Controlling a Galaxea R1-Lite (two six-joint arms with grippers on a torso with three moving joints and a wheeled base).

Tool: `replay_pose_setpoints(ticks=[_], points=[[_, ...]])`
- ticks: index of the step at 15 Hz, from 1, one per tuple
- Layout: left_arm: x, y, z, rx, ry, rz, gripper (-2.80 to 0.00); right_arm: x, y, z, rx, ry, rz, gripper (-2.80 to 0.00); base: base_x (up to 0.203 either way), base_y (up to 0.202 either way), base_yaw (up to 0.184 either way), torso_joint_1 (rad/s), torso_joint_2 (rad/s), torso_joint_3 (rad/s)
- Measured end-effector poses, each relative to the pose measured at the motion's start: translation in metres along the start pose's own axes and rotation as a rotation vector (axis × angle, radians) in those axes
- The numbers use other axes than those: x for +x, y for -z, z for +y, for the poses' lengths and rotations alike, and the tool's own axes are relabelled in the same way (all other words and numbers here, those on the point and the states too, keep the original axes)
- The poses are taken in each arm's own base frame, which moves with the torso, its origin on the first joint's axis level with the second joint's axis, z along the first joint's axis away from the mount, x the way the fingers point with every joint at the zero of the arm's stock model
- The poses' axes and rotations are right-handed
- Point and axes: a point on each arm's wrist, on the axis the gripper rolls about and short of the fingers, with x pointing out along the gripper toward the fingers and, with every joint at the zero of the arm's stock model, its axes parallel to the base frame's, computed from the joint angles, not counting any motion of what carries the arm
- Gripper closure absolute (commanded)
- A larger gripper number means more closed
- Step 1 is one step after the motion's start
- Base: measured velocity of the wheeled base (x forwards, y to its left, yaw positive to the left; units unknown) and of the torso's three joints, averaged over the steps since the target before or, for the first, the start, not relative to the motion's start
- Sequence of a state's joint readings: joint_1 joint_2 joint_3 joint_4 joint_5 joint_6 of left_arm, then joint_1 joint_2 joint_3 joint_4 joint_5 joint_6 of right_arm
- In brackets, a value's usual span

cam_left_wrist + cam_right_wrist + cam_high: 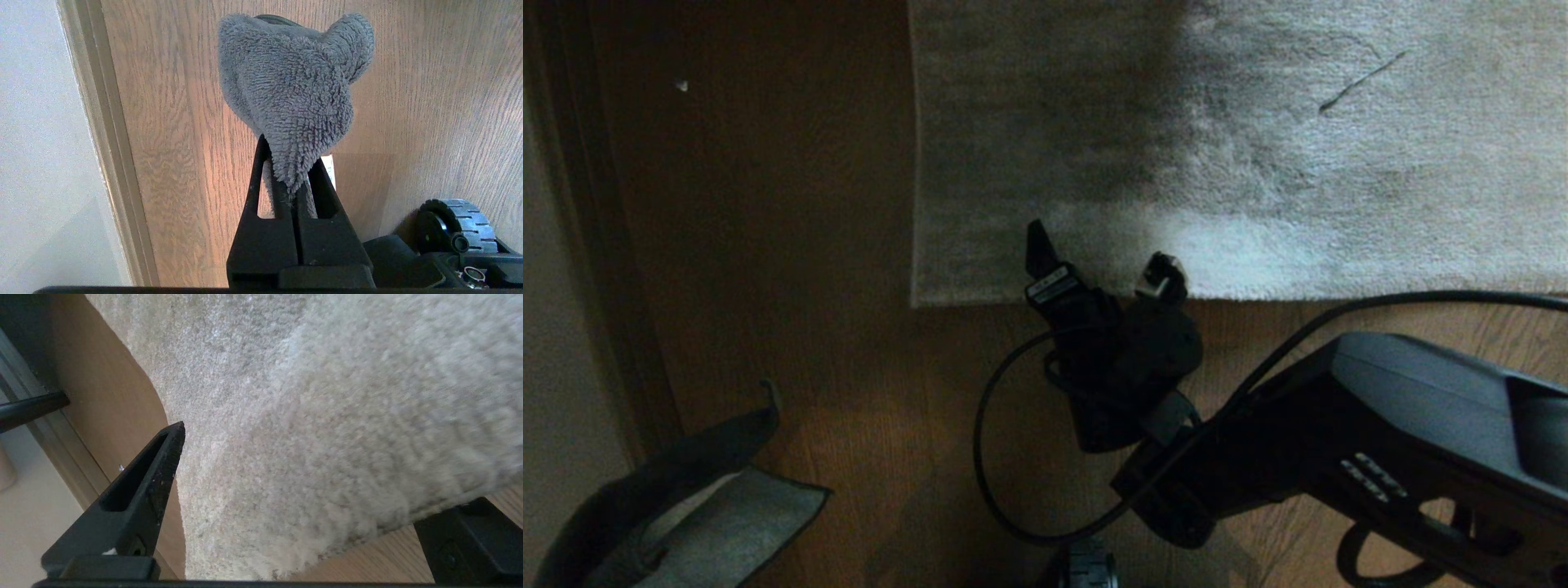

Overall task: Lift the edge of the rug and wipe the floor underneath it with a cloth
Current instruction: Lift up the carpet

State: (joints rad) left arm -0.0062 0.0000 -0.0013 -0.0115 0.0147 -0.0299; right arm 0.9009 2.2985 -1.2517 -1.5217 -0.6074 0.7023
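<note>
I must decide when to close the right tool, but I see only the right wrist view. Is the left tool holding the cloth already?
Observer: Yes, the left tool is shut on the grey cloth.
Operator: Where is the right tool along the rug?
Observer: The head view shows the right tool open at the rug edge, near the rug's left corner.
Operator: Is the edge lifted?
Observer: Yes, a little, over one finger of the right tool.

Rug edge [1094,290] is raised a little off the floor [792,245]; right gripper [1103,269] open around it; cloth [711,506] at near left.
</note>
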Motion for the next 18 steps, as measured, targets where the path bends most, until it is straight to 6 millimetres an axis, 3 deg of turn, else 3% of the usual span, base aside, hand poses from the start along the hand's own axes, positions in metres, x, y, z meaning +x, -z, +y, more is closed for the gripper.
replay_pose_setpoints(ticks=[1, 12, 18], points=[[0.0000, 0.0000, 0.0000, 0.000, 0.000, 0.000, 0.00, 0.0007, 0.0012, -0.0004, 0.000, -0.001, -0.001, 0.00, 0.000, 0.000, 0.000, 0.000, 0.00, 0.000], [0.0000, 0.0001, 0.0000, 0.000, 0.000, 0.000, 0.00, -0.0013, 0.0103, -0.0070, 0.014, 0.009, 0.014, 0.00, 0.000, 0.000, 0.000, 0.000, 0.00, 0.000], [0.0000, 0.0000, 0.0000, -0.001, 0.000, 0.000, 0.00, -0.0012, 0.0046, -0.0029, 0.043, 0.006, 0.009, 0.00, 0.000, 0.000, 0.000, 0.000, 0.00, 0.000]])
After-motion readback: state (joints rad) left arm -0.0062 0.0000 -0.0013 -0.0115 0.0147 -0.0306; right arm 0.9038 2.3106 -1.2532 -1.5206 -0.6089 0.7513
